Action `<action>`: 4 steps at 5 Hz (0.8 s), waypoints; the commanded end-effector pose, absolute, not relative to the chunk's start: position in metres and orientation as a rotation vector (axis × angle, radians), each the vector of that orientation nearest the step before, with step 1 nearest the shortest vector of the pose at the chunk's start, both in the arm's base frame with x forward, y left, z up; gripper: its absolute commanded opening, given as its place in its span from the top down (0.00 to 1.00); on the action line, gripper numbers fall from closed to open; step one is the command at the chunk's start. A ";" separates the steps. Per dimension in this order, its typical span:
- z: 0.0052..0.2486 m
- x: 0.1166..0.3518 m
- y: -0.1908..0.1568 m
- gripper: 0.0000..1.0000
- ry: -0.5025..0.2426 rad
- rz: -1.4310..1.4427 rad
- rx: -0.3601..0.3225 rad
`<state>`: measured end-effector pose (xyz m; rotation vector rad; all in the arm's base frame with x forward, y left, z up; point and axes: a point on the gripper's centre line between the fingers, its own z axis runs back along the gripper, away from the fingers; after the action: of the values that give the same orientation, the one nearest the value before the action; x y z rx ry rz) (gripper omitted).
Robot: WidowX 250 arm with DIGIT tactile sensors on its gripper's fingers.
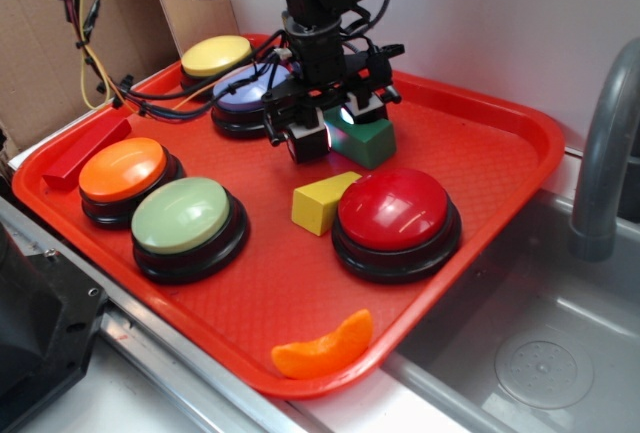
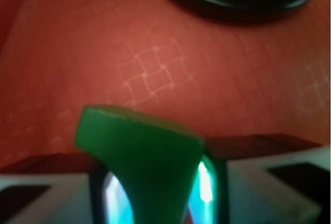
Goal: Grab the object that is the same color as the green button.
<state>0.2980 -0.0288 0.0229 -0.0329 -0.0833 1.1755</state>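
red tray (image 1: pixel 480 213) beside a sink holds the buttons, and at its 12 o'clock the end effector (image 1: pixel 338 125) grips the green block (image 1: pixel 368 141); grasp seemingly made, lifting remains.

green block (image 2: pixel 147 157), between claw (image 2: pixel 155 193) pads
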 end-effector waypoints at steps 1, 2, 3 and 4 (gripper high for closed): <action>0.077 0.310 -0.014 1.00 -0.043 0.858 0.064; 0.102 0.304 -0.011 1.00 0.000 0.681 0.044; 0.131 0.294 -0.005 1.00 0.025 0.460 0.113; 0.154 0.283 0.000 1.00 -0.020 0.320 0.079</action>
<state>0.2732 -0.0137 0.1354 0.0888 0.0322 0.3081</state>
